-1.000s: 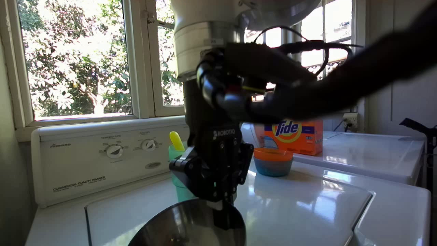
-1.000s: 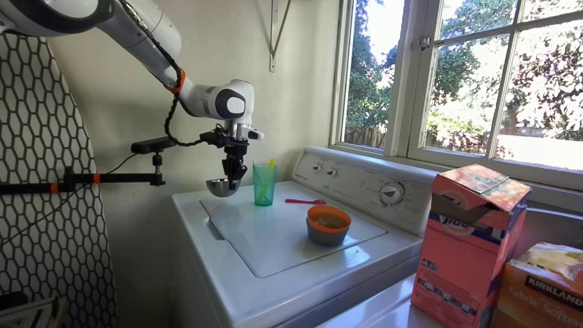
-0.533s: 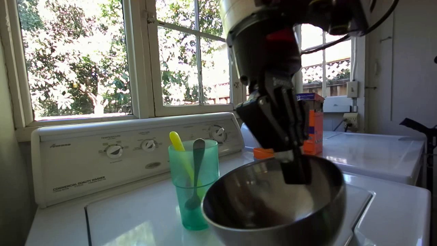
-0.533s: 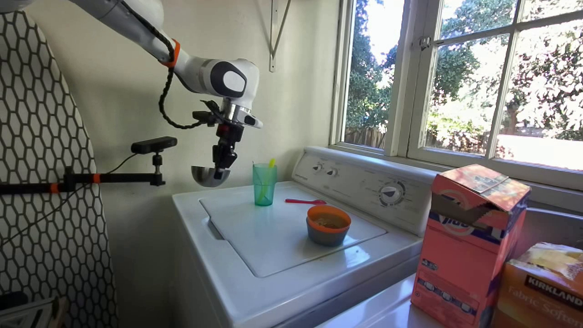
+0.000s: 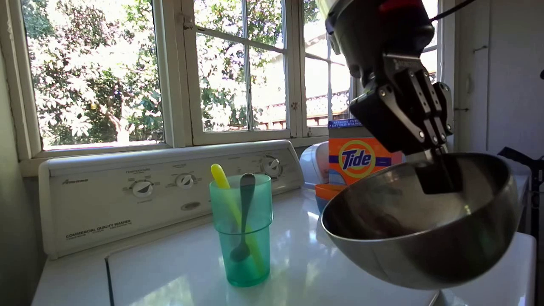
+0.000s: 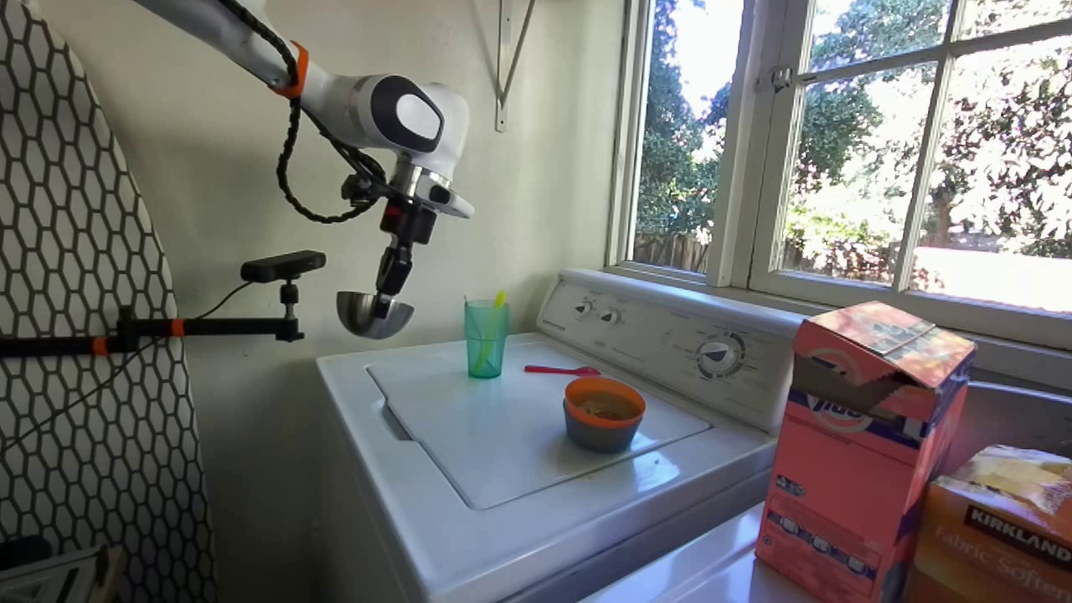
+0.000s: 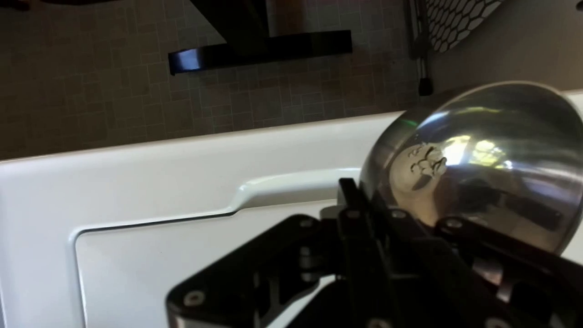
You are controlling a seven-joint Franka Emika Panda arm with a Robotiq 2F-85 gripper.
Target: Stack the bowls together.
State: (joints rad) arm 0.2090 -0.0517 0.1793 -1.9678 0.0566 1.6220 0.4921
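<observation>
Gripper [image 5: 440, 171] clamps the silver bowl [image 5: 418, 259] by its rim, bowl tilted, aloft near an edge of the washer [image 6: 490, 448]; orange bowl [image 6: 605, 388] sits in blue bowl [image 6: 600, 438], well apart, farther along toward the Tide box [image 5: 356, 158]; likely next, a carry that way, clear of the green cup [image 6: 487, 342].

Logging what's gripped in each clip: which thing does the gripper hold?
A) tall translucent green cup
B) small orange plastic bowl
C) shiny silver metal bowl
C: in both exterior views the gripper pinches the shiny silver metal bowl by its rim.
</observation>
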